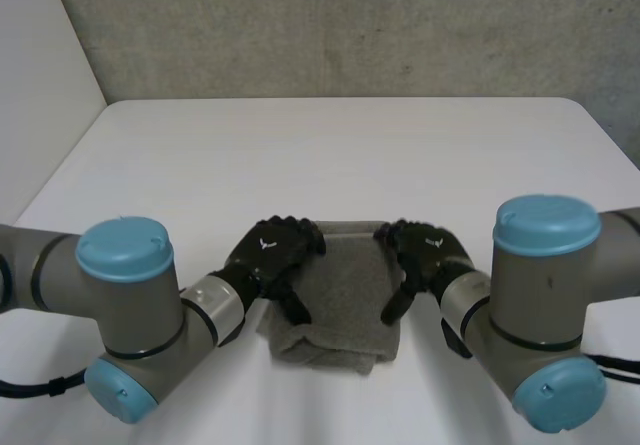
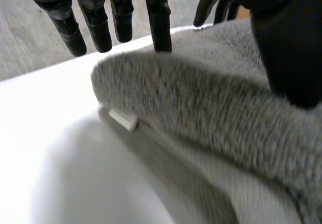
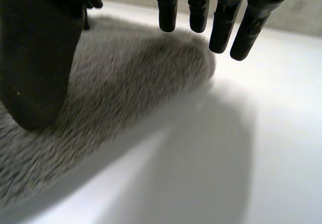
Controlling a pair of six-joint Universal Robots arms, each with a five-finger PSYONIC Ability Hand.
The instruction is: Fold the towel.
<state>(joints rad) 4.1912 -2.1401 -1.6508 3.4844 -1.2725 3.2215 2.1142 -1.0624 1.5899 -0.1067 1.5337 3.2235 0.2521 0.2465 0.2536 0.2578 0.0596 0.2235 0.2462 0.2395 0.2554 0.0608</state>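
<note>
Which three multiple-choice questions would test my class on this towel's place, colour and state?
1. Where is the towel? A between the left robot hand and the right robot hand; B on a shelf; C on the floor.
2. What colour is it? A blue; B grey; C red.
3. What is its state? A spread out flat; B hanging; C folded in layers.
Answers: 1 A, a hand rests on each side of it; 2 B, its pile is grey in every view; 3 C, stacked layers show at its near edge.
</note>
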